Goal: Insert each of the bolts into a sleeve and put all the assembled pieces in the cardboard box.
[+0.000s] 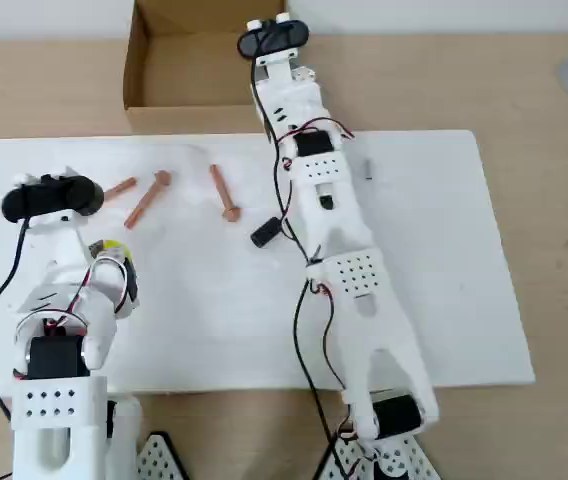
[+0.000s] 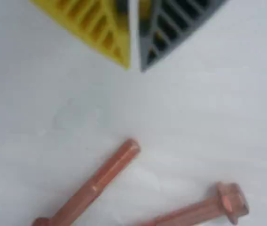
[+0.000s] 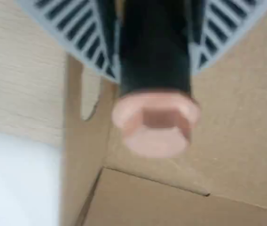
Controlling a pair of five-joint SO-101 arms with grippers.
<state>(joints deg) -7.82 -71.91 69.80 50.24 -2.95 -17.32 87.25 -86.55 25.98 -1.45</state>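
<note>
The counter (image 1: 544,150) carries a white board (image 1: 444,300), with the cardboard box (image 1: 179,70) standing open-topped just beyond its far edge. The right arm stretches across the board so that the right hand (image 1: 272,38) hangs over the box's near corner, seemingly placed so that a release would drop its load inside. That hand pinches an assembled piece: the fingers clamp a black sleeve (image 3: 154,47), and the bolt head (image 3: 154,123) pokes out of the sleeve's end. The piece's long axis runs along the fingers, head outermost, aimed at the cardboard floor below.

The left hand (image 2: 133,63) sits low over the board's near-left part, its tips pressed almost together with nothing between them, probably parked beside the work to come. Three loose bolts lie flat on the board. Two (image 1: 149,198) (image 1: 119,188) are slanted just beside the left hand, and a third (image 1: 226,192) has its head toward the arms and its shank toward the box. A short black piece (image 1: 267,232) — likely a spare sleeve — lies against the right arm.
</note>
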